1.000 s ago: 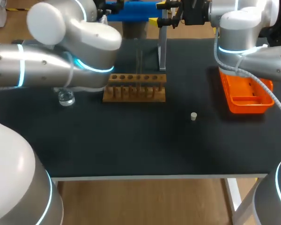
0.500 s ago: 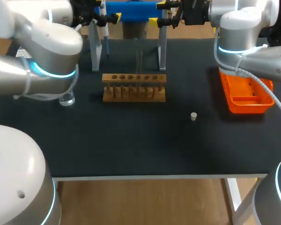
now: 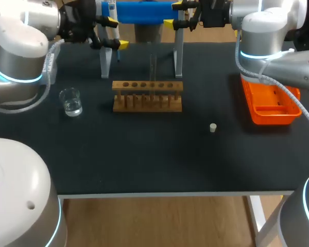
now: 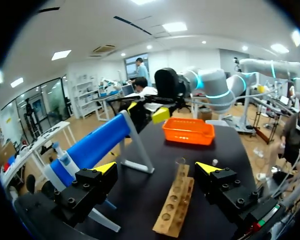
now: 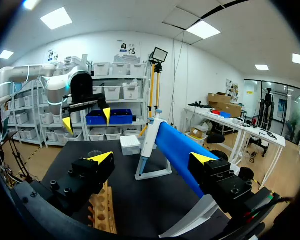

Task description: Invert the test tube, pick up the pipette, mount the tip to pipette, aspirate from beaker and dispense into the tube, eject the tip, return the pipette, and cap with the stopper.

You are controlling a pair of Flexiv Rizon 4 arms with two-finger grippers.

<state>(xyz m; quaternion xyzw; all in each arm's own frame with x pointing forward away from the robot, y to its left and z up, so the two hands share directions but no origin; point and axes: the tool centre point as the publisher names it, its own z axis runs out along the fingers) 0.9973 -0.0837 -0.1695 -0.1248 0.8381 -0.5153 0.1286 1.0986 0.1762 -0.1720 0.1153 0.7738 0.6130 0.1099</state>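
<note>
Both grippers open, holding nothing. Left gripper [image 3: 117, 33] hovers by the far stand's [image 3: 144, 10] left end, right gripper [image 3: 173, 14] at its right end. Pipette [image 5: 149, 136] hangs on the stand (left end). Tube [image 4: 180, 167] upright in rack [image 3: 148, 96]. Beaker [image 3: 71, 101] left of rack, stopper [image 3: 212, 127] near right, tray [image 3: 270, 105] right.

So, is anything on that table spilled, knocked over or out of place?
Nothing spilled: the beaker stands upright and the wooden rack sits square. Only the small stopper sits alone on the mat, between rack and orange tray.
</note>
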